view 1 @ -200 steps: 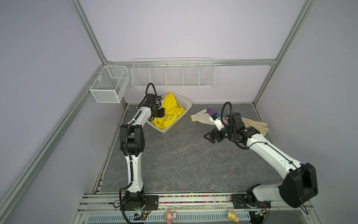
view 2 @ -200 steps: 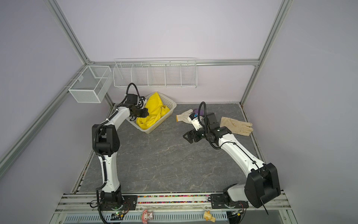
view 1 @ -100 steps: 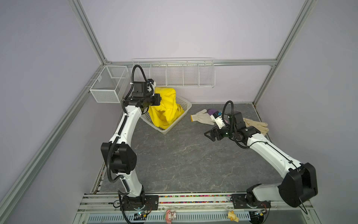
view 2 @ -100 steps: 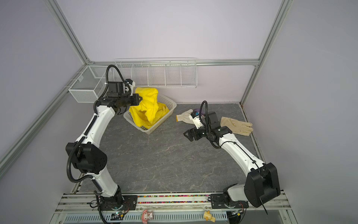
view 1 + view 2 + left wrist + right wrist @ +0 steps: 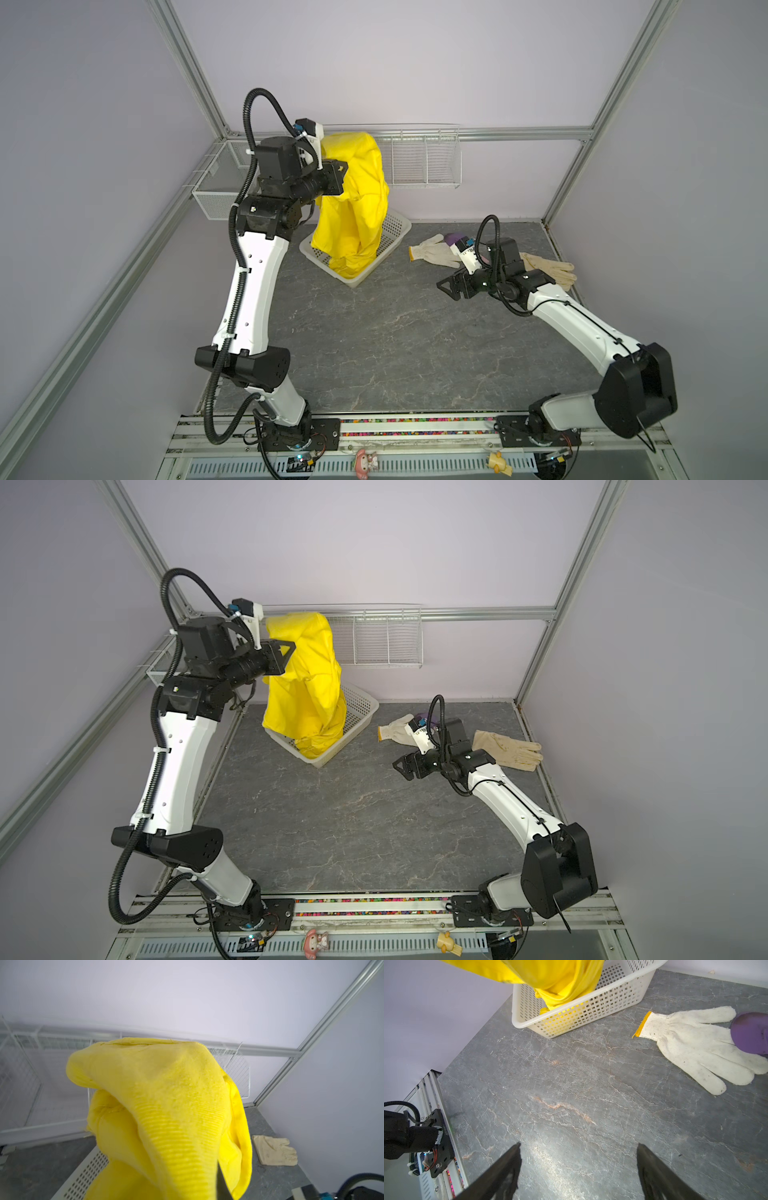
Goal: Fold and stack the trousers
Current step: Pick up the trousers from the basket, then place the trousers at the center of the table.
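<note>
The bright-yellow trousers [image 5: 353, 208] hang bunched and creased from the left gripper [image 5: 341, 176], clamped on their top, far left. Their lower end sits in the white basket [image 5: 395, 232]. The right gripper [image 5: 448, 289] hovers, jaws apart.

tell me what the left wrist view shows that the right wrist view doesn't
Only the left wrist view: the cream glove and the wire wall shelf. Only the right wrist view: the white knit glove, a purple object and the open right tool. Both: the trousers, the white basket and the grey table.
</note>
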`<state>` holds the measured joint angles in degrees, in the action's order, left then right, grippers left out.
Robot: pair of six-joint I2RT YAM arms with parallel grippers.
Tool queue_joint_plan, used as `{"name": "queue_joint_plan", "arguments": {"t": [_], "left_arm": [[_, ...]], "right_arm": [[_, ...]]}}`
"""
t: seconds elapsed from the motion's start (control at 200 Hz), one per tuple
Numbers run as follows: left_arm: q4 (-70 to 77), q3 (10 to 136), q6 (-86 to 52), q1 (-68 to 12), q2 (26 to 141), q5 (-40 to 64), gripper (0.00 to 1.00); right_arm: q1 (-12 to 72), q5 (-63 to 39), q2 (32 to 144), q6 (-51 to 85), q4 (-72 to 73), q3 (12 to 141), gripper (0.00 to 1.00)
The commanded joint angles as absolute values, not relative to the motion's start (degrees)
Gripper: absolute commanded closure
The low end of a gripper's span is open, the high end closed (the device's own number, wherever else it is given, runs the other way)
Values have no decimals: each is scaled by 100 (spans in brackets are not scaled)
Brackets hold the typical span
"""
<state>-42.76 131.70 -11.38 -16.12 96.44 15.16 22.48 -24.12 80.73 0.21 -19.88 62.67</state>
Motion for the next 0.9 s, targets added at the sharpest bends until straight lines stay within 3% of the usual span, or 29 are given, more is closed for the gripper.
{"name": "queue_joint_plan", "arguments": {"t": [0.0,0.2,0.485,0.61,0.69,0.895], "left_arm": [[-4083,14195,-1107,-1896,9496,1157,100],[-3669,15032,-1369,-2497,9448,907,100],[-2872,15055,-1603,-3934,8994,937,100],[-2987,14932,-1701,-4159,8950,1011,100],[-3002,14175,-2039,-4166,8700,993,100],[-1228,10167,-3440,-4168,7338,968,100]], "right_arm": [[2206,-2625,8100,113,-1640,6192,12],[2122,-2629,7947,175,-1389,6117,12],[1491,-2539,7449,76,-1439,6255,12],[1363,-2744,7279,-32,-1450,6319,12],[1365,-3323,7180,-129,-1468,6297,12],[1384,-4230,6631,-266,-1547,5733,12]]}}
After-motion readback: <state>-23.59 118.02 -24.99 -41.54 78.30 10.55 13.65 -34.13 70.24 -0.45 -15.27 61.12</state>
